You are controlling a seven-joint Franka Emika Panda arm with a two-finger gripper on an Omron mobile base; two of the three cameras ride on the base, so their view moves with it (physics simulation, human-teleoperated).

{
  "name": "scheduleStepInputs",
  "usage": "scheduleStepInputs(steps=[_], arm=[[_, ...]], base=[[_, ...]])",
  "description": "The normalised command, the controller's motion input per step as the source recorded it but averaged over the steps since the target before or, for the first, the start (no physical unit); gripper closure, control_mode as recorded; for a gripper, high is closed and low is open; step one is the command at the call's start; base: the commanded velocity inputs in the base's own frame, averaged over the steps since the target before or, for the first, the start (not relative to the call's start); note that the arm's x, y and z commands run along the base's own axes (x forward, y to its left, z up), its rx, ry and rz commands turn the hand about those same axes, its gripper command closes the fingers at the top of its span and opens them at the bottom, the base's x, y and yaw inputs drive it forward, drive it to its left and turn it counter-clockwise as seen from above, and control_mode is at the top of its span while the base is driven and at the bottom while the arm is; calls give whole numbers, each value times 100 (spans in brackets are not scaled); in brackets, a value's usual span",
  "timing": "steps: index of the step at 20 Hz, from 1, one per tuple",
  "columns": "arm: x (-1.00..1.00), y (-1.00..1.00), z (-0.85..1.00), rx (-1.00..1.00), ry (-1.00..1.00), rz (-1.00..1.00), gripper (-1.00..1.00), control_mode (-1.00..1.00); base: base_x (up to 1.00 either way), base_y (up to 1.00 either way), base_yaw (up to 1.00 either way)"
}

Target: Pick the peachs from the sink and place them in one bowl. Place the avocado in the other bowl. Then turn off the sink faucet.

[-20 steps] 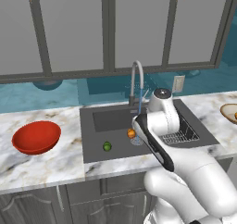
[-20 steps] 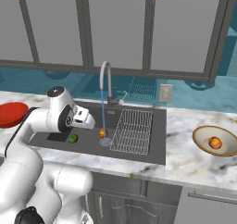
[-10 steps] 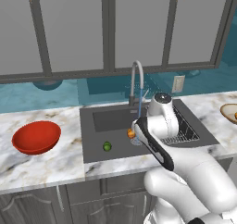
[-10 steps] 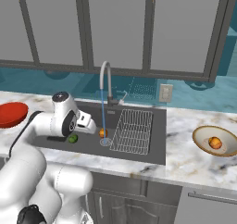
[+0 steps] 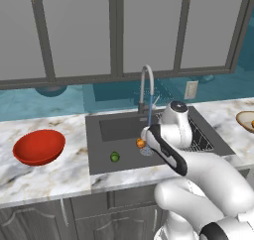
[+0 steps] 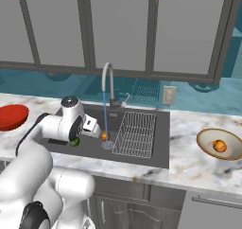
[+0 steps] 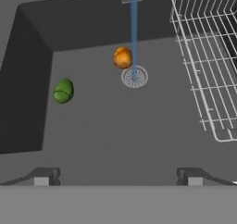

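Below the claw [image 7: 118, 177] lies the dark grey recessed sink [image 7: 115, 135]. Its jaws stand wide apart and hold nothing. The small round orange peach [image 7: 122, 57] rests ahead, beside the silver drain [image 7: 134, 76]; the green oval avocado [image 7: 63, 90] ahead-left. I judge the second peach is next: descend, close.

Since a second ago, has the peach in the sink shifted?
No. The peach lies just left of the drain under the faucet stream, as before; the avocado also stays put.
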Motion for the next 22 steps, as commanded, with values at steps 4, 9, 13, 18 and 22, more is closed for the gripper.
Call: scheduleStepInputs(steps=[4, 9, 13, 18, 22], arm=[[22, 0, -1, 7, 0, 0, -100, -100], [22, 2, -6, 2, 0, 0, -100, -100], [21, 9, -6, 0, 2, -1, -100, -100], [15, 7, 0, -3, 12, -3, -100, -100], [13, 1, 0, -4, 12, -2, -100, -100]], base=[[0, 0, 0], [0, 0, 0], [0, 0, 0], [0, 0, 0], [0, 0, 0]])
